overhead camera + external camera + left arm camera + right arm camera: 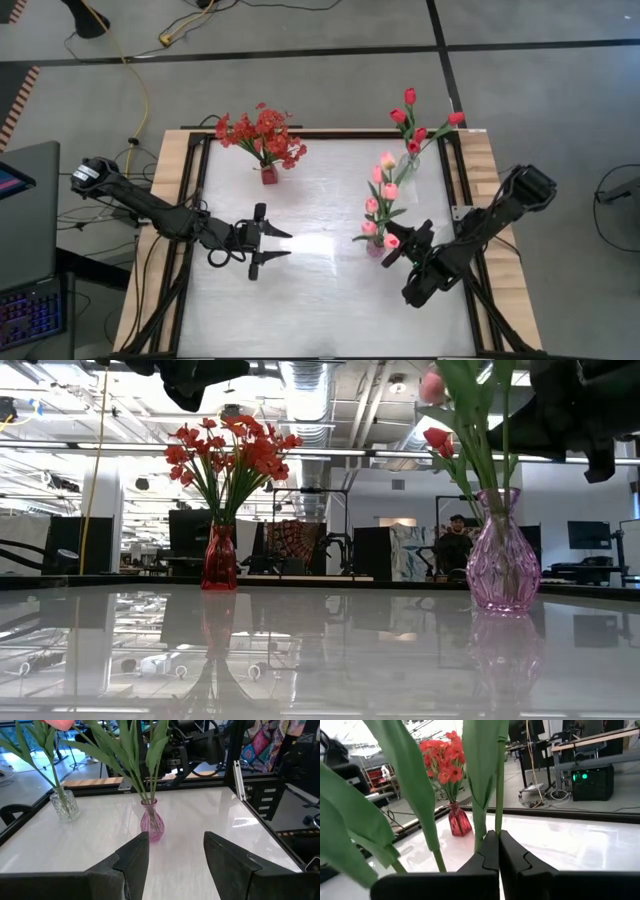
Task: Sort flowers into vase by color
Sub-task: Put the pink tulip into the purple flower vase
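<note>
Item 1. Right gripper [497,851]: nearest the right wrist camera, fingers pressed together on a green stem of a pink tulip [391,240]. In the high view it sits at the table's right side, just beside the pink vase [503,555]. The bloom stands well above the vase mouth; whether the stem end is inside the vase cannot be told.

Item 2. Left gripper [272,247]: left of table centre, jaws spread, holding nothing, pointed across the table [320,300] toward the pink vase.

Item 3. Pink vase: right of centre, upright, holding several pink tulips [380,190] on leafy stems.

Item 4. Clear vase [65,804]: far right corner, beyond the pink vase, holding red tulips [410,120].

Item 5. Red vase [219,558]: far left of centre, well apart from the other two, holding a bushy spray of small red blossoms [262,133].

Status, judged: no loose flowers lie on the table surface. Each vase carries one colour or kind. The stem in the right gripper looks to be the last in hand; what remains is seating it in the pink vase and letting go.
</note>
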`<control>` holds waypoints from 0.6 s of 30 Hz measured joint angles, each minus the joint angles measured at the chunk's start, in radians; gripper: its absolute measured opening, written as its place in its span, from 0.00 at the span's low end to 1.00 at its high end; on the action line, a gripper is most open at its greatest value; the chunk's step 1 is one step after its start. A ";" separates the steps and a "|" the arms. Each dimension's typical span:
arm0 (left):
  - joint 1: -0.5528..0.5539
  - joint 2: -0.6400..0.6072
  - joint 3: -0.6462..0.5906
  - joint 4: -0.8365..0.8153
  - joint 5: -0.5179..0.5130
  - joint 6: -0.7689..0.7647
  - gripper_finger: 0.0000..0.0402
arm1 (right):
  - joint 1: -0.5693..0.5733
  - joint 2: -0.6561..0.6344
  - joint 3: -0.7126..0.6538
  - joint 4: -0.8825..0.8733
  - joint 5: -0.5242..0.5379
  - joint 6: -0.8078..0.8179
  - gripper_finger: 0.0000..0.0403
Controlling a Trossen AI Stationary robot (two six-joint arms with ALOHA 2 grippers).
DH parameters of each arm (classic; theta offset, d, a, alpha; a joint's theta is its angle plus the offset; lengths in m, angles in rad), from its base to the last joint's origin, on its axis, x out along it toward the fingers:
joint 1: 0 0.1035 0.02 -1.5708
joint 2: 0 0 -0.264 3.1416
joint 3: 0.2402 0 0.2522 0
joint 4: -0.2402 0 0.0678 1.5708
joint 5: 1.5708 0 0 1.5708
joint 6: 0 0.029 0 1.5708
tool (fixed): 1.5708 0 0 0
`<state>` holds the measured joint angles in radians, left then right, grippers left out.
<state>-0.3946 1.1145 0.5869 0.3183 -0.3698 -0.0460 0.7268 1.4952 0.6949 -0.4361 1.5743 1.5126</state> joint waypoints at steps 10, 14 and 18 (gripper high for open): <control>0.000 0.000 0.000 -0.007 0.000 -0.004 0.44 | 0.006 0.004 0.000 -0.019 -0.001 -0.040 0.09; 0.000 0.000 0.000 -0.013 0.000 -0.015 0.44 | 0.006 0.004 0.000 -0.019 -0.003 -0.046 0.09; 0.000 0.000 0.000 -0.013 0.000 -0.015 0.44 | 0.008 0.004 0.000 -0.019 -0.004 -0.075 0.09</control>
<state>-0.3946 1.1145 0.5869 0.3050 -0.3695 -0.0608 0.7343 1.4990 0.6949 -0.4551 1.5703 1.4372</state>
